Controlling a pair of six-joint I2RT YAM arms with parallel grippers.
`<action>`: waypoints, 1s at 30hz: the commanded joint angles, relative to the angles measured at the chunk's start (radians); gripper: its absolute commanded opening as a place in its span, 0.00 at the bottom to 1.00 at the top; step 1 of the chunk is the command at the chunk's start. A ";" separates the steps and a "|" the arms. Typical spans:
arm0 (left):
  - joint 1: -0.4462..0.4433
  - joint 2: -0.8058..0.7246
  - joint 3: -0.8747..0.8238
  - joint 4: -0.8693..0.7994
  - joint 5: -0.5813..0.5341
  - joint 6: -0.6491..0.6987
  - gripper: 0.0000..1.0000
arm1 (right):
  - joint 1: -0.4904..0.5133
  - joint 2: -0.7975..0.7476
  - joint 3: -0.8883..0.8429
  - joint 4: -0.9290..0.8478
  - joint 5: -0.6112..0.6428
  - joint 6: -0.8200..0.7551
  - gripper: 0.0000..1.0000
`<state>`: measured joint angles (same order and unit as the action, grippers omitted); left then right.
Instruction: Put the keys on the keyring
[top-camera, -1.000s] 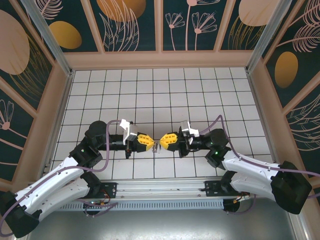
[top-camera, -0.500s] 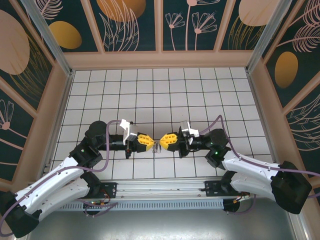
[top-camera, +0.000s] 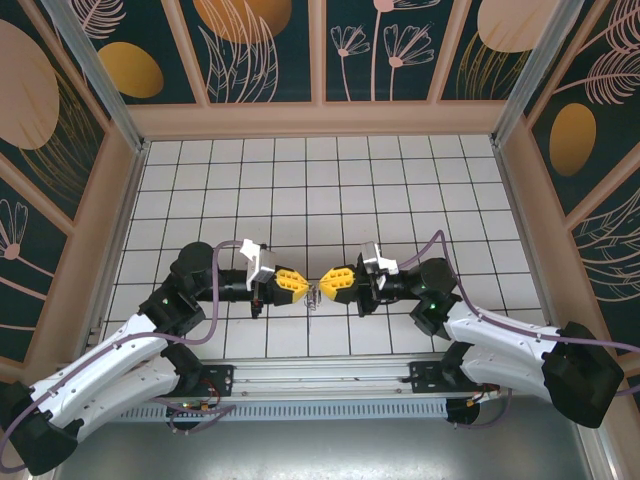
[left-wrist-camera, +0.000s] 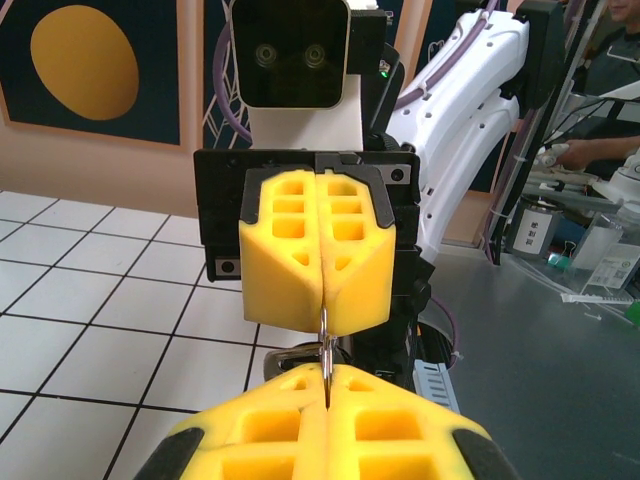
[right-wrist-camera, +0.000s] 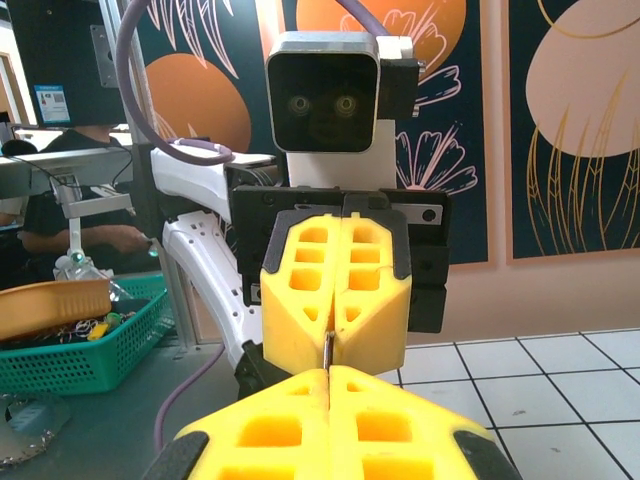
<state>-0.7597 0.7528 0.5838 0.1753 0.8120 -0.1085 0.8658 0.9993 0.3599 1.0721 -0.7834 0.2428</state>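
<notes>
Nothing's budged for us this last second: left gripper (top-camera: 300, 286) and right gripper (top-camera: 328, 287) stay clenched tip-to-tip on a thin metal sliver (top-camera: 314, 293) mid-frame, so threading seems stalled.

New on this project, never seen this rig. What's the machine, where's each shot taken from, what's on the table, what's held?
These are two robot arms bolted side by side at the near edge of a white tiled table. The overhead picture looks down from behind them: the left gripper and right gripper, each with two yellow fingers, meet tip to tip. The other two pictures come from a camera on each wrist: its own fingers at the bottom, the opposite gripper facing it. Both grippers are shut. A thin metal sliver bridges their tips and looks pinched by both; whether key or ring, I cannot tell.
</notes>
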 joint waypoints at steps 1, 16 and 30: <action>-0.003 -0.009 0.037 0.023 0.008 0.010 0.00 | 0.010 -0.019 0.012 0.072 0.008 0.011 0.00; -0.002 -0.013 0.039 0.020 0.005 0.012 0.00 | 0.011 -0.036 0.007 0.049 0.019 0.008 0.00; -0.003 -0.012 0.039 0.019 0.005 0.011 0.00 | 0.010 -0.007 0.015 0.069 0.033 0.008 0.00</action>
<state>-0.7593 0.7525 0.5858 0.1749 0.8040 -0.1081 0.8677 0.9913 0.3599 1.0851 -0.7643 0.2455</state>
